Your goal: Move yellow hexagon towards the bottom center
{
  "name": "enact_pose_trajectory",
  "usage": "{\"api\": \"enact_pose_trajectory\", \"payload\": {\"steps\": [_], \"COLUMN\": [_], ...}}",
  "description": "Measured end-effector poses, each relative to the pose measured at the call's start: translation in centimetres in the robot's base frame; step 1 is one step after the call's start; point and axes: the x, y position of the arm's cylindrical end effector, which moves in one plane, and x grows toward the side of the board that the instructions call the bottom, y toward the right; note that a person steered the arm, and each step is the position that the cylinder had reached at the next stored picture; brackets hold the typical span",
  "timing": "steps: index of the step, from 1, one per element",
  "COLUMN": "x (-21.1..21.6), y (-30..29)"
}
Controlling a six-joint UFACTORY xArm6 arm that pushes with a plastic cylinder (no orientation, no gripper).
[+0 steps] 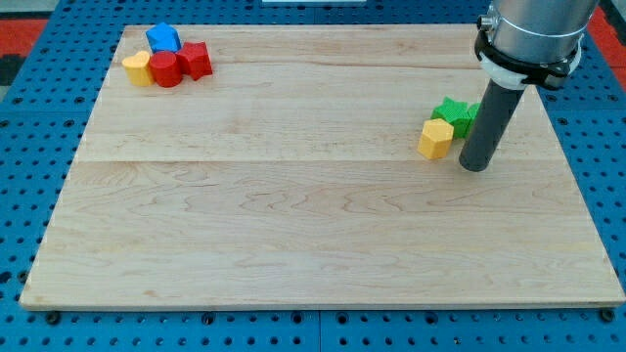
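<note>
Now my tip [475, 166] sits just right of yellow hexagon [436, 138]; no writing shows.

Green star [452, 108]; far-left 4-block cluster [168, 59]

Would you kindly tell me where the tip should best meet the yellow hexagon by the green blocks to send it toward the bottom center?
Probably its upper-right face. The yellow hexagon sits right of center, so it must travel down and leftward. My tip now stands at its right, slightly lower, and a green block touches that upper-right corner, so I would circle up and ease in between them.
</note>
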Motion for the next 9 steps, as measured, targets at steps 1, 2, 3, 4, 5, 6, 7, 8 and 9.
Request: {"api": "enact_pose_trajectory", "payload": {"steps": [1,2,3,4,5,6,7,8,9], "x": [0.0,0.0,-0.9,-6.8,-8.3,-5.6,-4.0,-4.3,-4.8], "y": [0.8,0.5,4.6,8.8,3.1,-4.5,-8.8,-6.5,-1.8]}}
